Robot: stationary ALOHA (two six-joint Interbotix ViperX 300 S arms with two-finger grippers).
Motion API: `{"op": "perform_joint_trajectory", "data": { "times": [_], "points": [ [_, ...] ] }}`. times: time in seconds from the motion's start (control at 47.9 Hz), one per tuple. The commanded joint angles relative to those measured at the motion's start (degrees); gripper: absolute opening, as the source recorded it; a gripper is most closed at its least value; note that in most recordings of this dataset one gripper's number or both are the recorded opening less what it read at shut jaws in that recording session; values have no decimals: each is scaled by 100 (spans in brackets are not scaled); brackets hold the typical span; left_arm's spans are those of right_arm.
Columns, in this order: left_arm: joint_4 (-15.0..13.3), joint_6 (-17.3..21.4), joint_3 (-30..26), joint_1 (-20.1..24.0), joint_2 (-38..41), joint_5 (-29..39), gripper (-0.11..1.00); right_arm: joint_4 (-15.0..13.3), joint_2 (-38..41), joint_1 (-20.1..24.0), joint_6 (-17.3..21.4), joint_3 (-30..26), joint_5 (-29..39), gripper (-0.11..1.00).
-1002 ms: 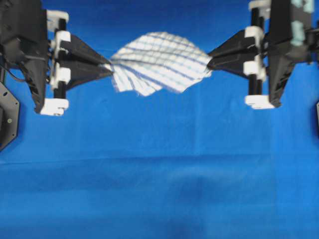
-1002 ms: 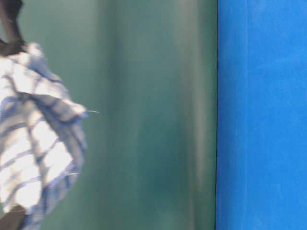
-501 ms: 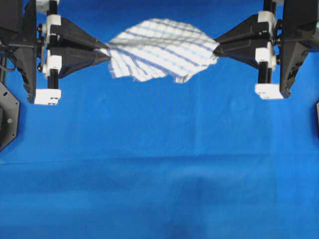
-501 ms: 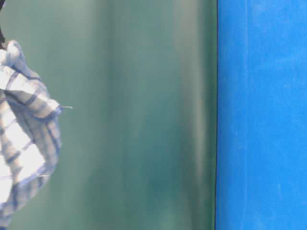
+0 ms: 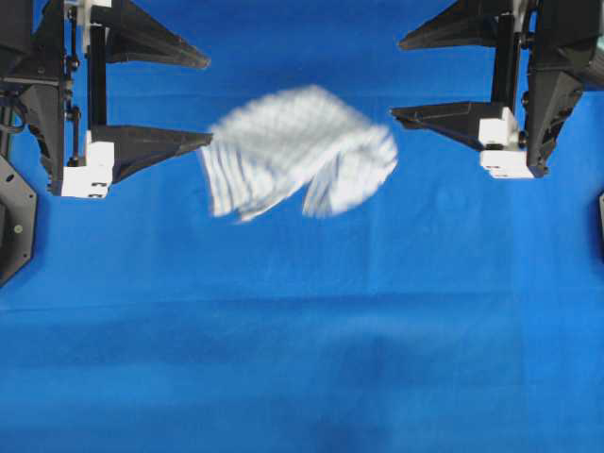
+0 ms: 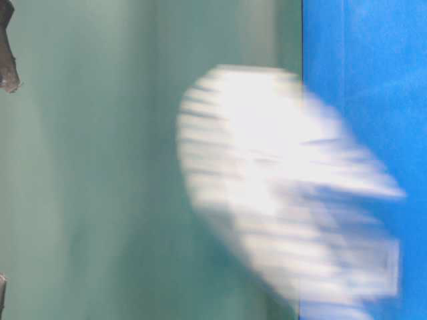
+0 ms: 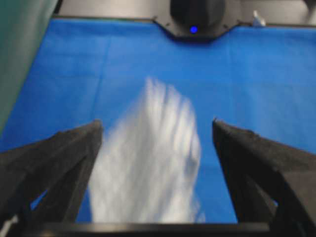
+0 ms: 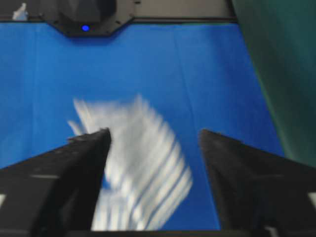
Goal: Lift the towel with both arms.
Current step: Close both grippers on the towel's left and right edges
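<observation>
The towel (image 5: 297,146), white with blue-grey stripes, shows as a motion-blurred crumpled shape between the two arms, with neither gripper holding it. My left gripper (image 5: 209,102) stands open with its black fingers wide apart. Its lower fingertip lies close to the towel's left edge. My right gripper (image 5: 397,79) is open too and apart from the towel's right end. In the table-level view the towel (image 6: 280,187) is a white smear in the air at the blue cloth's edge. In each wrist view, the towel (image 7: 148,168) (image 8: 143,168) lies below and between that gripper's spread fingers (image 7: 156,123) (image 8: 154,132).
A plain blue table cloth (image 5: 302,330) covers the table. Black fixtures sit at the left edge (image 5: 14,226) and the right edge (image 5: 600,222). A green backdrop (image 6: 100,167) fills the left of the table-level view. The opposite arm's base (image 7: 195,15) shows at the far end.
Both grippers have gone from shut on the towel's ends to wide open. The towel has come free and is dropping down toward the blue cloth, blurred by its motion.
</observation>
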Motion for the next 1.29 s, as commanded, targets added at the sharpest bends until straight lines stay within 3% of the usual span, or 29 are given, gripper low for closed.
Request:
{"op": "perform_joint_trajectory", "data": {
  "times": [0.0,0.188,0.522,0.898,1.273],
  "points": [
    [-9,0,-35,-35,-44,-26,93,-35,-26,-9,18,-79,-9,66],
    [-9,-9,220,-167,53,-53,92,-18,44,0,70,211,-35,67],
    [-9,-26,1257,-211,686,-439,92,26,694,158,360,1081,-633,67],
    [-9,-26,2241,-220,1986,-2057,92,62,1881,185,483,1600,-1389,67],
    [-26,-35,2320,-272,3243,-2918,92,88,3059,281,668,1819,-2391,67]
  ]
}}
